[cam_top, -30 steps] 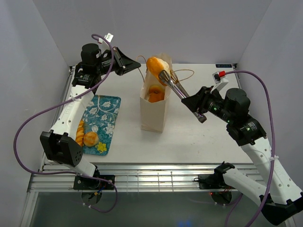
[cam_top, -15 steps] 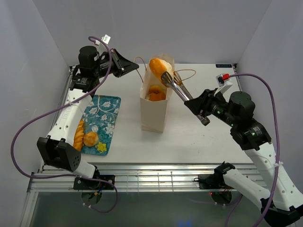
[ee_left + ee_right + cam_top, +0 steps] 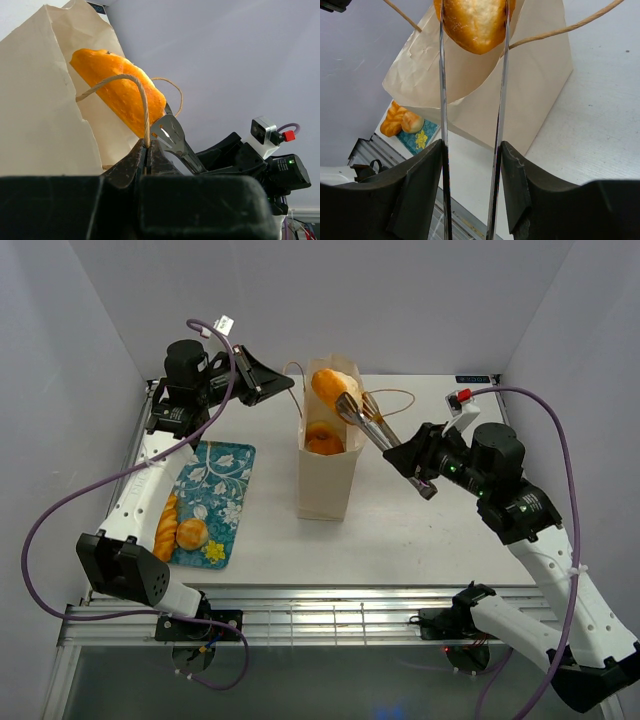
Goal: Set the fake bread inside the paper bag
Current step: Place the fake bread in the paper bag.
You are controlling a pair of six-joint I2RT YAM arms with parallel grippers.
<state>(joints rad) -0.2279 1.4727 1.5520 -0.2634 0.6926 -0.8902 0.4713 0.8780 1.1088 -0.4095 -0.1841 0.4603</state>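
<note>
— Where was the roll (image 3: 330, 386)?
— Up in the tongs (image 3: 368, 425), right over the bag's (image 3: 325, 480) mouth — the right claw (image 3: 408, 452) had those tongs squeezed.
— And the left claw (image 3: 147, 150)?
— Pinched tight on the cord handle (image 3: 136, 82).

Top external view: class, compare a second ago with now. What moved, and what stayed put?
The right gripper, squeezing the tongs around the bread, held it almost still over the paper bag mouth. Nothing was grabbed or released. The left gripper still pinches the cord handle. The ring pastry inside the bag and the two pastries on the tray stayed put.
</note>
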